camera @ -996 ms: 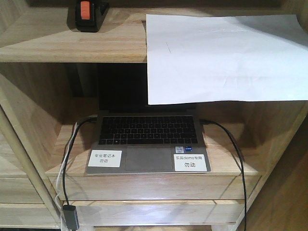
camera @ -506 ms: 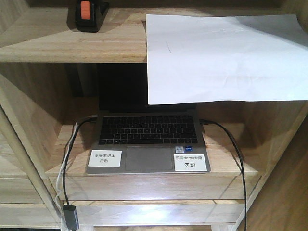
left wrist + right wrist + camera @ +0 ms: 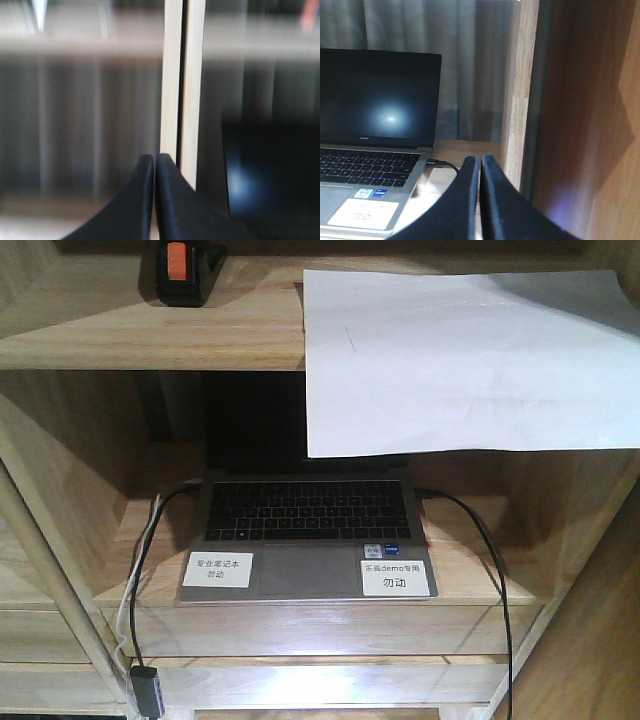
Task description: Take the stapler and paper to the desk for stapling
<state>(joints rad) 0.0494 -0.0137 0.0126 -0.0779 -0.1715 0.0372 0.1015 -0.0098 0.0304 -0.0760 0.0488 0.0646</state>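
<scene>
The black stapler [image 3: 185, 270] with its orange patch stands on the upper shelf at the top left of the front view. The white paper [image 3: 465, 360] lies on the same shelf to its right, its front part hanging over the shelf edge. Neither gripper shows in the front view. In the left wrist view my left gripper [image 3: 154, 159] is shut with nothing between its fingers, before a blurred pale upright post [image 3: 182, 80]. My right gripper [image 3: 480, 160] is shut and empty too, just right of the laptop. The desk is out of view.
An open laptop [image 3: 305, 530] with white labels sits on the lower shelf under the paper; it also shows in the right wrist view as the laptop [image 3: 370, 150]. Black cables [image 3: 485, 540] run off both its sides. A wooden shelf upright [image 3: 520, 90] stands close behind my right fingertips.
The front view has shifted very slightly; the bright patch at the bottom has grown. Stapler, paper and laptop have not moved.
</scene>
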